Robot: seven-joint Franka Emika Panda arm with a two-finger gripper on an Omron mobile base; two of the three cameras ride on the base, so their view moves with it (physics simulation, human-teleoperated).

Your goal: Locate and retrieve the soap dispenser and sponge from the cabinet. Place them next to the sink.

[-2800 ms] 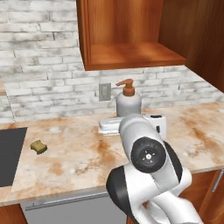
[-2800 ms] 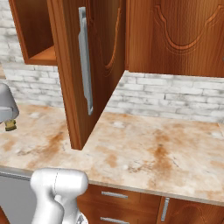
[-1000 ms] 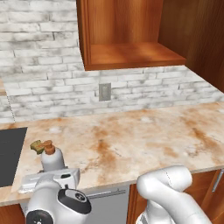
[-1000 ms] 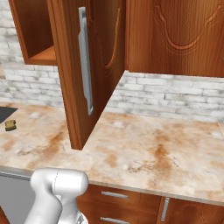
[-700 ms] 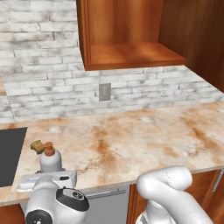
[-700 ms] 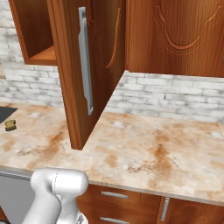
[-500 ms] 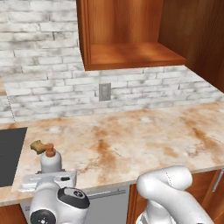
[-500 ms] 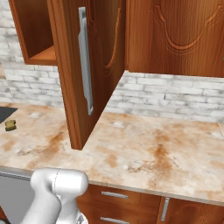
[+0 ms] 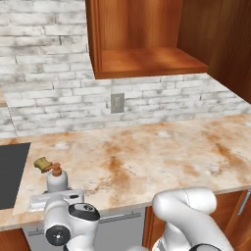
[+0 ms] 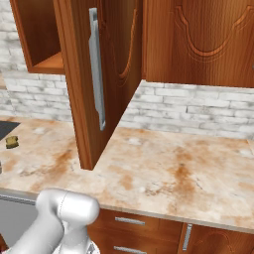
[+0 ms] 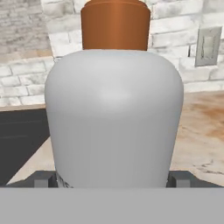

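Hand clamped on the soap dispenser low over the worktop, sponge at its 11 o'clock, sink at 9.

The soap dispenser is held low over the counter, sponge just behind, sink left.

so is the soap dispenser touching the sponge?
Apart. The left base view shows the pump overlapping the sponge in the image, but the soap dispenser is held nearer the counter's front edge.
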